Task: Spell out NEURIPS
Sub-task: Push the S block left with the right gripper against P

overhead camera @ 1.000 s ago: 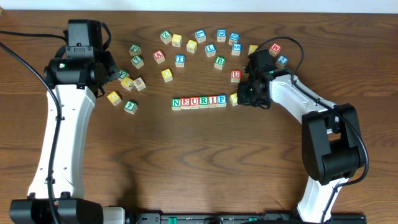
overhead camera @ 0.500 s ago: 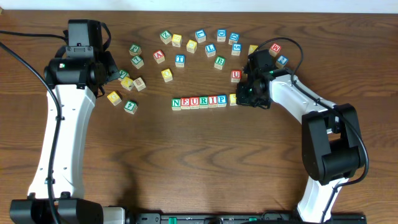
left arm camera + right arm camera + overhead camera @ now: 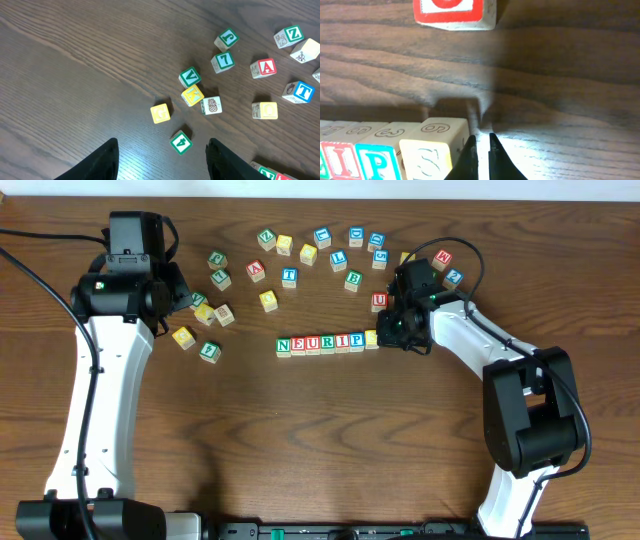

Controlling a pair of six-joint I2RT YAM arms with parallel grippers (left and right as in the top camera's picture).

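Right gripper (image 3: 481, 142) pinched closed beside yellow S cube (image 3: 427, 157), left gripper (image 3: 162, 146) parted, empty

Seven small wooden alphabet cubes (image 3: 327, 344) in one touching row, letters up — N-E-U-R-I-P, then yellow-topped S cube (image 3: 371, 338).

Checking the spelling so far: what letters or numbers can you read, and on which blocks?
"NEURIP": block row, overhead.
"S": yellow block at that row's end, right wrist view.
"A": red-lettered block, left wrist view.
"T": blue-lettered block.
"Z": green block.
"7": second green block.
"V": third green block.
Some other loose blocks: too small or blurred to read.
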